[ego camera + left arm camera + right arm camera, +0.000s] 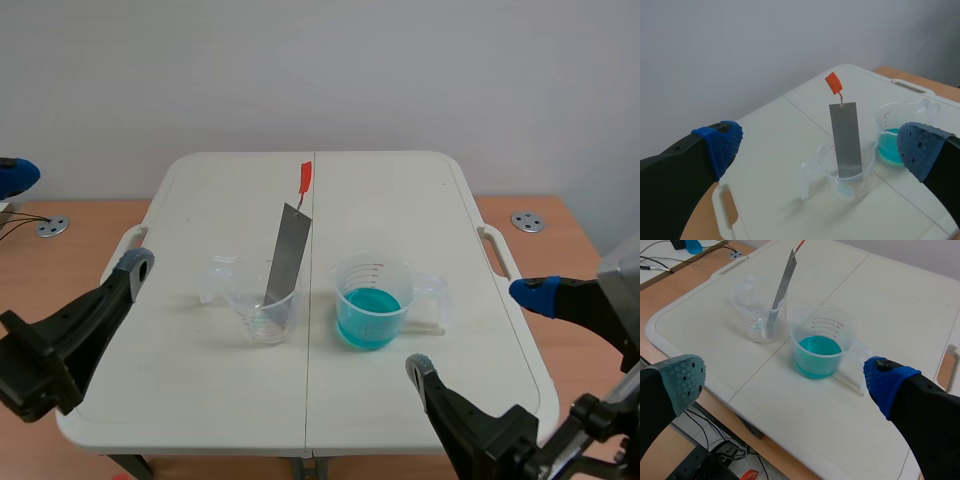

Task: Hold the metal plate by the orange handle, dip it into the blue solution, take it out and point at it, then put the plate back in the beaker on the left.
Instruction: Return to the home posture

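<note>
1. Hazard, handle: the small orange handle point(304, 178) sits at the upper end of the thin grey metal plate point(287, 255), joined by what looks like a thin link. We judge that an off-centre grasp lets the plate swing or slip.
2. Hazard, tipping: the plate leans tilted against the rim of the light clear plastic beaker point(262, 310). Pulling along any line but the plate's own likely drags the rim and topples the beaker.
3. Hazard, spill: the clear measuring beaker of blue solution point(372, 300) stands near it on the white folding desk point(400, 200). A swinging plate or a passing finger can upset it.
4. Hand state: the left hand point(821, 147) and the right hand point(478, 332) are both released, fingers spread, grasping nothing.
5. Position: the plate stands in the clear beaker, handle uppermost, ahead of the left hand and well apart from it. The right hand is low, nearer the blue solution, touching neither beaker.
</note>
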Controlling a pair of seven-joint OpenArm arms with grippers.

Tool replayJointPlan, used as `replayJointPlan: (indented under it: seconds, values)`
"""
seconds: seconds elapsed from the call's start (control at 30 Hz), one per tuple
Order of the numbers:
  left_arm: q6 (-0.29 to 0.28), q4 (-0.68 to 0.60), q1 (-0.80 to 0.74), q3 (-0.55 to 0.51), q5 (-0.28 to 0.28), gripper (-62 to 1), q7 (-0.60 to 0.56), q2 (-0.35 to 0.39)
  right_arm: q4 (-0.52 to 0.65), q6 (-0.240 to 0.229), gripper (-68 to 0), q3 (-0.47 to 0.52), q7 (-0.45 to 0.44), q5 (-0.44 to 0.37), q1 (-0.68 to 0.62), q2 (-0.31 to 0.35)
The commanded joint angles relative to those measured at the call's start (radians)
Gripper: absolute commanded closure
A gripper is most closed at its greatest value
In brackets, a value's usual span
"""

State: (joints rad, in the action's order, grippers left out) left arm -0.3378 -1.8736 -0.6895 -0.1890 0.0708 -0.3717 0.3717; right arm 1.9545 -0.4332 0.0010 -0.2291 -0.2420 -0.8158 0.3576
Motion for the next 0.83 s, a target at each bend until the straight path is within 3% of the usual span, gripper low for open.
replayJointPlan:
  seconds: [0.0, 0.23, 0.8]
  values:
    - [0.002, -0.002, -0.008, -0.001, 0.006, -62.3, -0.014, 0.008, 0.025, 0.0, -66.4, 0.014, -0.014, -0.005, 0.001, 0.005]
    - [0.002, -0.001, -0.008, -0.001, 0.006, -62.3, 0.054, 0.008, 0.025, 0.0, -66.4, 0.025, -0.013, -0.004, 0.007, 0.005]
    - [0.002, 0.005, -0.008, -0.001, 0.006, -62.3, 0.059, 0.008, 0.025, 0.0, -66.4, 0.034, -0.013, -0.004, 0.007, 0.005]
